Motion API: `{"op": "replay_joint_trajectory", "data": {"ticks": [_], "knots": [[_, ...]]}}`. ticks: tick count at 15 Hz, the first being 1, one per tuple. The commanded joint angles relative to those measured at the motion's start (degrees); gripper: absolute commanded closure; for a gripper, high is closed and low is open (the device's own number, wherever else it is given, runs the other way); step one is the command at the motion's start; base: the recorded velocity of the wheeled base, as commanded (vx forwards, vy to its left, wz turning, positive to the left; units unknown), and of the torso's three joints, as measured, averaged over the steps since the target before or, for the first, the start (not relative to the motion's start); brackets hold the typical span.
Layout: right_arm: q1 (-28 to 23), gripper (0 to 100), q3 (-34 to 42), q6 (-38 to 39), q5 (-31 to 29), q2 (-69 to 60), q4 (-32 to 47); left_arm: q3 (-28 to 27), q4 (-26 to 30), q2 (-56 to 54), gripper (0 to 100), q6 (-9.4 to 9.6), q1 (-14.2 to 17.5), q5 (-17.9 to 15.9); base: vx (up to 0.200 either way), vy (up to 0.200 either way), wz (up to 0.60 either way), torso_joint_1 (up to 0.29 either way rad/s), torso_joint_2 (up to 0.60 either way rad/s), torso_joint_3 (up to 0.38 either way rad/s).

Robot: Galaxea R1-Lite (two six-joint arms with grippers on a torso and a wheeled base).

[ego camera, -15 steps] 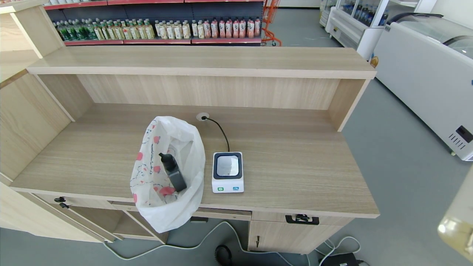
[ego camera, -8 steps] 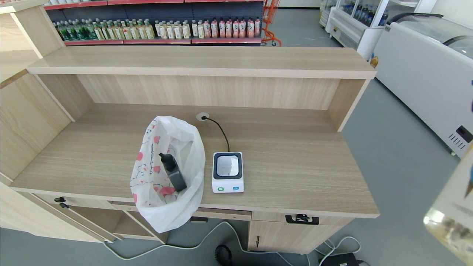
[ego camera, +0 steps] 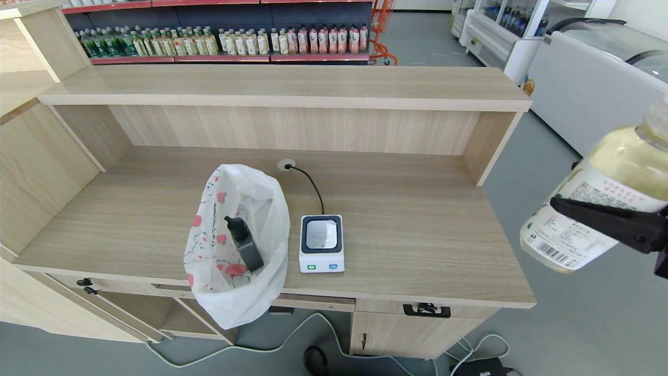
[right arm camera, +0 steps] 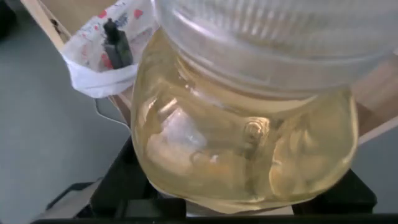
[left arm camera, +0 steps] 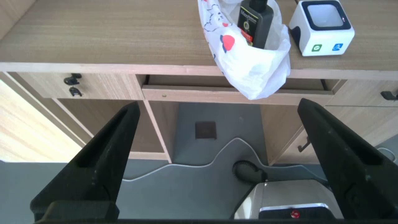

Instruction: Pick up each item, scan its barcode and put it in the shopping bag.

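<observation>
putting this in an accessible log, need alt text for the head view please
At the right edge, the right gripper holds a bottle of pale yellow liquid in the air beyond the wooden counter's right end, barcode label showing. On the counter a white flowered shopping bag holds a dark bottle, with a white scanner beside it.

Your right gripper (ego camera: 618, 223) has swung the bottle (ego camera: 618, 164) up along the head view's right edge, off the end of the surface (ego camera: 417, 230). A second ago only its pale base showed low in the corner; now its barcode (ego camera: 553, 253) shows, with black fingers (ego camera: 600, 214) clamped across.
</observation>
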Motion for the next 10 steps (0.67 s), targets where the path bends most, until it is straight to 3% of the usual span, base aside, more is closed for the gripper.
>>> {"op": "replay_joint_trajectory", "data": {"ticks": [1, 2, 5, 10], "knots": [[-2.93, 100, 3.49, -1.8, -0.57, 1.15, -1.33, 0.0, 0.02, -0.02, 0, -0.01, 0.0, 0.0, 0.0, 0.0, 0.0, 0.0, 0.0, 0.0], [-4.34, 100, 3.76, -12.87, -1.0, 1.94, -1.77, 0.0, -0.07, -0.02, 0, -0.01, 0.0, 0.0, 0.0, 0.0, 0.0, 0.0, 0.0, 0.0], [-4.43, 100, 3.93, -24.82, -0.92, 4.05, -6.34, 0.0, 0.02, -0.02, 0, -0.01, 0.0, 0.0, 0.0, 0.0, 0.0, 0.0, 0.0, 0.0], [-4.43, 100, 4.28, -31.94, -1.62, 3.61, -7.57, 0.0, 0.02, -0.02, 0, 0.52, 0.0, -0.08, 0.0, 0.0, 0.0, 0.0, 0.0, 0.0]]}}
